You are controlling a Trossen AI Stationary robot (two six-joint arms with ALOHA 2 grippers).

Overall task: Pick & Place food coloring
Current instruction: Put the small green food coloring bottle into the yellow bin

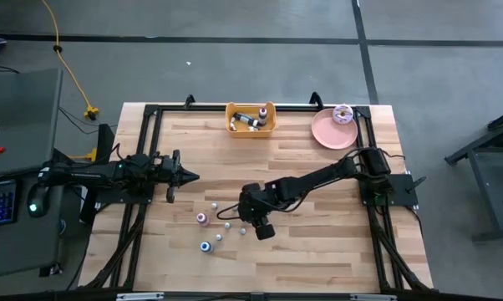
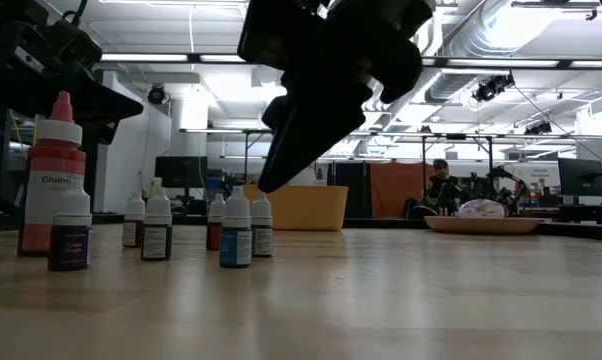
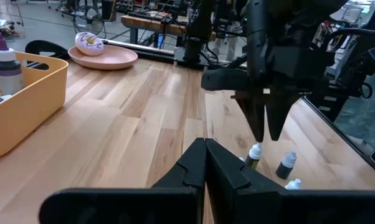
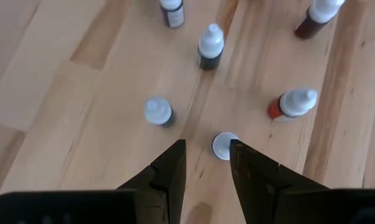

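Several tiny food coloring bottles with whitish caps stand upright on their bases on the wooden table (image 1: 318,251), among them a dark one (image 4: 210,46), a red one (image 4: 293,104) and a blue-labelled one (image 2: 236,230). My right gripper (image 4: 207,149) is open and points steeply down just above this cluster. One bottle's white cap (image 4: 223,145) shows between its fingertips, with nothing held. In the low view its dark fingers (image 2: 276,165) end just above the bottles' caps. My left gripper (image 1: 193,176) rests shut at the table's left, touching nothing.
A yellow bin (image 1: 251,119) holding a few bottles stands at the far edge. To its right is a pink plate (image 1: 328,132) with a donut (image 1: 343,114). A taller red bottle (image 2: 51,175) stands at the left of the cluster. Bare wood lies toward the near edge.
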